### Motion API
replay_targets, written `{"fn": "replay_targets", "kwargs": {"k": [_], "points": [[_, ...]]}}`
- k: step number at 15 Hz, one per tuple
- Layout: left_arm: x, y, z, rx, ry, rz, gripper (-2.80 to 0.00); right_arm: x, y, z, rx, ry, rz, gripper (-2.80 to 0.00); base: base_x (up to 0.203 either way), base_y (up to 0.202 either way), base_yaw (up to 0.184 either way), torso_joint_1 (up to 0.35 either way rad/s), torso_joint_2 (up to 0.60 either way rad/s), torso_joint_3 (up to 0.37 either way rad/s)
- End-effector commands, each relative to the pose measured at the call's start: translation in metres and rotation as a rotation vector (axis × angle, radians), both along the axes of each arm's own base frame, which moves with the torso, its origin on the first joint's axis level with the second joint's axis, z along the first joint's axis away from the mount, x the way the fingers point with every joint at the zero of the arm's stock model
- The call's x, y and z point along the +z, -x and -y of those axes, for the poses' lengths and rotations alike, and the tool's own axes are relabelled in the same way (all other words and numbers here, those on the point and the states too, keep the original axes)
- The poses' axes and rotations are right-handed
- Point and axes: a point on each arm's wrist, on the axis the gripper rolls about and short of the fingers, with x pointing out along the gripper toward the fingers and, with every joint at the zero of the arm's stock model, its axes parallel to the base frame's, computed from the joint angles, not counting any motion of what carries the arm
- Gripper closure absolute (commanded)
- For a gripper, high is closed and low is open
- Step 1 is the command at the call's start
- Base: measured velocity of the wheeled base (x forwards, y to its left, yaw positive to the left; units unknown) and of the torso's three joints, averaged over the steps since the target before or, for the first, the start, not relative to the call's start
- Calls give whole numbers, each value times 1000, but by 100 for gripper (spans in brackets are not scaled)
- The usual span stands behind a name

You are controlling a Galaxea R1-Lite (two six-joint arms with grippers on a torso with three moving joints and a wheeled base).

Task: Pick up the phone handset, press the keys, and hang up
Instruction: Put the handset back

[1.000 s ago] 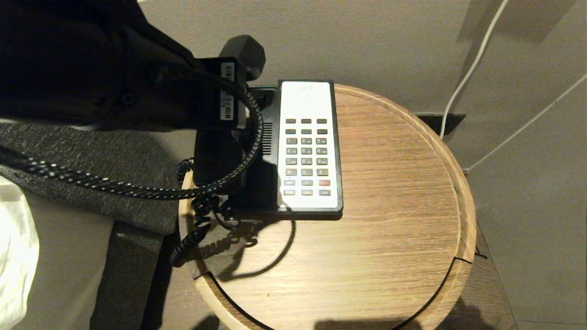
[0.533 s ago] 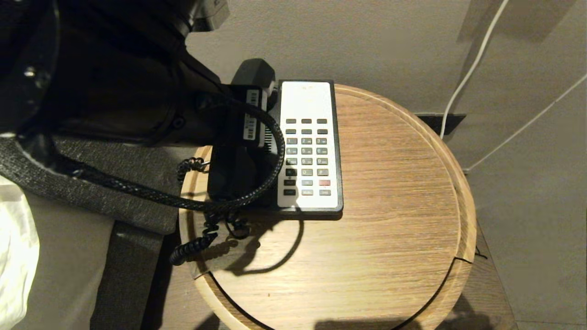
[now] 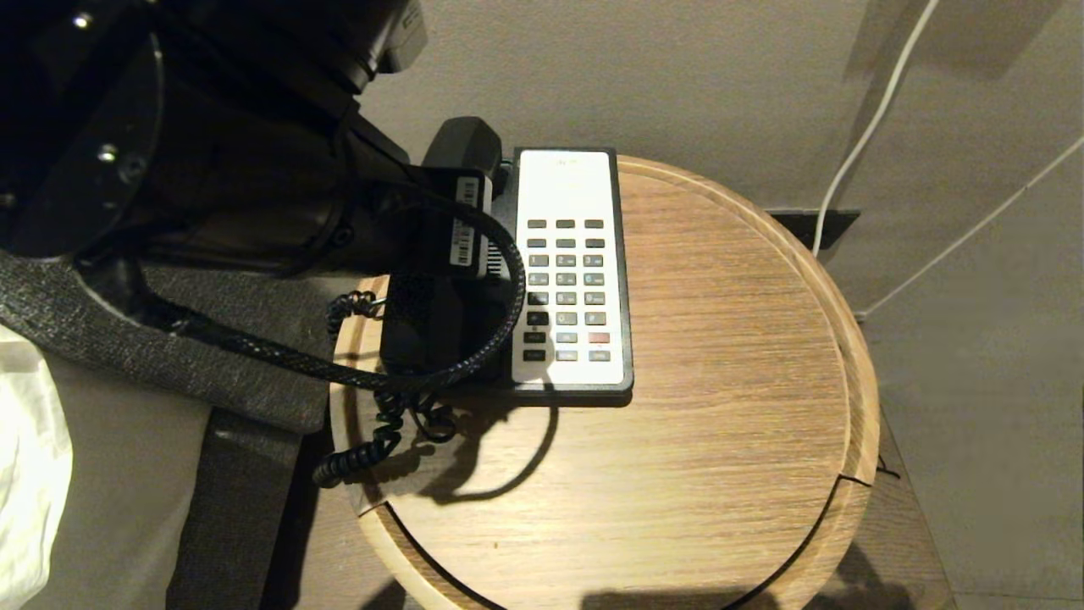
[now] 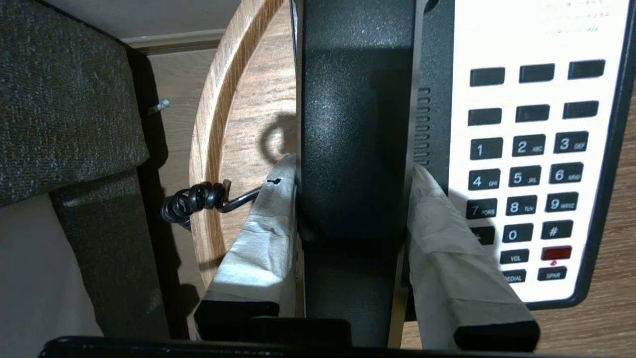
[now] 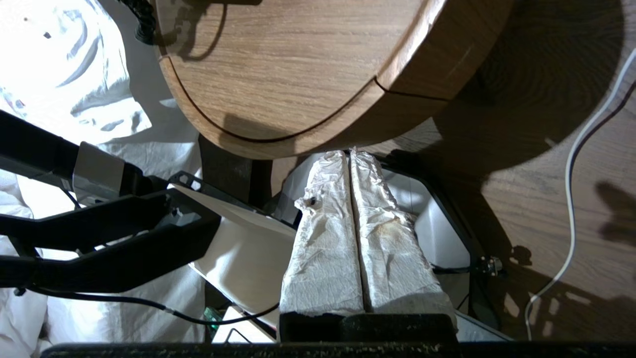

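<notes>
On the round worktop [image 3: 720, 356], the phone base [image 3: 572, 271] carries the phone handset [image 4: 355, 124]; our left pincer [image 4: 353, 179] clamps its stiff, glossy, likely slippery midsection. The right pincer [image 5: 350, 159] hangs closed, empty.

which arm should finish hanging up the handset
Left. The left pincer already grips the phone handset, which lies along the phone base beside the keypad. The right pincer is shut and empty, down below the table edge.
</notes>
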Motion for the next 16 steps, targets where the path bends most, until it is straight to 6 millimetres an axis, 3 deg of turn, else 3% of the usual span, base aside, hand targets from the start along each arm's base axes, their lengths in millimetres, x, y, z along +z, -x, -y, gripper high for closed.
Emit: {"fn": "replay_targets", "kwargs": {"k": [1, 16], "points": [[1, 0, 0, 4, 2, 2, 0, -3, 2, 2, -2, 3, -5, 0, 0, 0, 0, 0, 0, 0], [-6, -4, 11, -6, -8, -13, 0, -11, 5, 6, -3, 3, -13, 0, 0, 0, 0, 0, 0, 0]]}}
